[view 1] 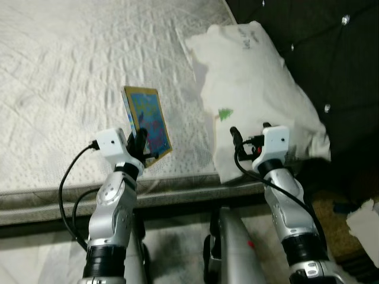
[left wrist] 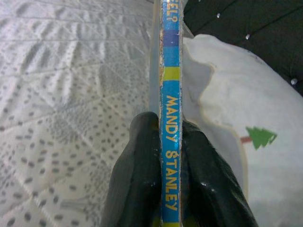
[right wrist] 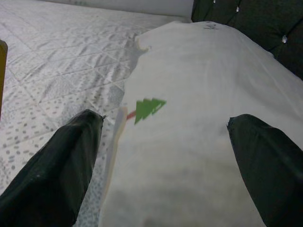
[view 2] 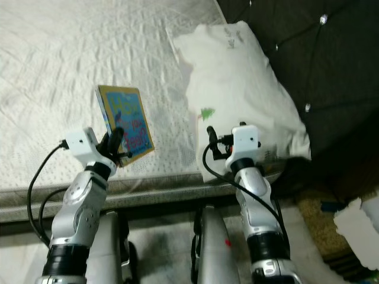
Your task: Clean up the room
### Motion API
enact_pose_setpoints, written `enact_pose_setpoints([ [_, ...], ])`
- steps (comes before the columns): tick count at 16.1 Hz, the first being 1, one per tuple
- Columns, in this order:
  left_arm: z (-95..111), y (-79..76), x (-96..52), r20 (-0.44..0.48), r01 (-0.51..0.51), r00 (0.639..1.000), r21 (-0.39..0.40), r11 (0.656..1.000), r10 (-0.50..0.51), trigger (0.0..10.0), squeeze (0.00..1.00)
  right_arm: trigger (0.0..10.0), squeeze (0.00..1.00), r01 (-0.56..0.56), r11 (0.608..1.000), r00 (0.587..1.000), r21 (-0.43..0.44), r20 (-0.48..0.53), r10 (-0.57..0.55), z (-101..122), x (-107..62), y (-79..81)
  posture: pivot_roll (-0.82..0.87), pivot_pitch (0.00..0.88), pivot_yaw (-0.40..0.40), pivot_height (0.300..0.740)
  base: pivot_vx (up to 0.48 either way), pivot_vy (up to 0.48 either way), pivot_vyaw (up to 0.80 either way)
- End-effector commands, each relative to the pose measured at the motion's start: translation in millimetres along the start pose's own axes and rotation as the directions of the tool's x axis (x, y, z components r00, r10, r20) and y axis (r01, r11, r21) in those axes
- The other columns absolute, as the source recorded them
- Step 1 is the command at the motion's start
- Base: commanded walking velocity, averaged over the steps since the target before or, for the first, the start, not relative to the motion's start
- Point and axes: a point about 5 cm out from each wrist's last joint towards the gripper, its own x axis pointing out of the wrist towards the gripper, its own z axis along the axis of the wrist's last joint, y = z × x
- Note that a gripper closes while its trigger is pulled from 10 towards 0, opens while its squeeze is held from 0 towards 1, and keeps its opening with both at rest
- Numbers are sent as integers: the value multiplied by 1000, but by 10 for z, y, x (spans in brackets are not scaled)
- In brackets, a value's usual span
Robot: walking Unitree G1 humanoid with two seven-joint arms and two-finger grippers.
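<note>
Tidying partly done: my left gripper (view 1: 141,139) pinches the book (view 1: 148,120) by its spine, lifted above the bed (view 1: 53,89). My right gripper (right wrist: 161,156), fingers spread, hovers over the pillow (view 1: 254,89), not yet straightened.

Light was dim and grainy for me; the bed (view 1: 71,71) glared pale, the headboard (view 1: 331,53) sank into shadow, edges stayed soft.

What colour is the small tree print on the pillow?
Green, with a reddish trunk; the tree print on the white pillow shows best in the right wrist view.
</note>
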Motion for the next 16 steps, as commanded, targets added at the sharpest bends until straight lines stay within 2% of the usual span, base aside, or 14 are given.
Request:
enact_pose_setpoints([
  [1, 19, -25, 8, 11, 6, 1000, -10, 1000, -6, 10000, 0, 10000, 0, -7, 1000, 1000, -4, -1, 7, -18, -18, -15, -43, 202, -27, 553, 0, 0, 0],
  [3, 52, -8, 18, 33, -1, 999, -22, 1000, 2, 10000, 0, 10000, 0, 15, 999, 1000, -29, 4, -15, 3, 7, -90, -44, 206, -28, 553, 0, 0, 0],
  [5, 87, 16, 46, 49, -3, 999, -77, 997, 7, 10000, 0, 10000, 0, 26, 999, 1000, -37, 8, -26, 22, 17, -147, -49, 207, -29, 553, 0, 0, 0],
  [7, 63, 8, 128, 13, 0, 1000, -159, 987, 2, 10000, 0, 10000, 0, 34, 998, 999, -46, 12, -34, 35, 10, -183, -58, 211, -34, 553, 0, 0, 0],
  [9, -104, -11, 219, -82, -20, 997, -292, 956, -4, 10000, 0, 10000, 0, 32, 998, 999, -51, 10, -32, 25, 3, -178, -56, 214, -36, 553, 0, 0, 0],
  [11, -126, -81, 321, -100, -4, 994, -384, 923, -37, 10000, 0, 10000, 0, 19, 998, 1000, -59, 16, -18, 45, 10, -146, -76, 218, -44, 553, 0, 0, 0],
  [14, 7, -223, 479, -86, 99, 986, -388, 916, -143, 10000, 0, 10000, 0, 17, 997, 1000, -77, 20, -15, 59, -36, -179, -96, 224, -43, 553, 0, 0, 0],
  [16, 18, -214, 584, -124, 97, 977, -458, 884, -172, 10000, 0, 10000, 0, 23, 996, 1000, -80, 15, -22, 46, -80, -198, -105, 227, -42, 553, 0, 0, 0],
])
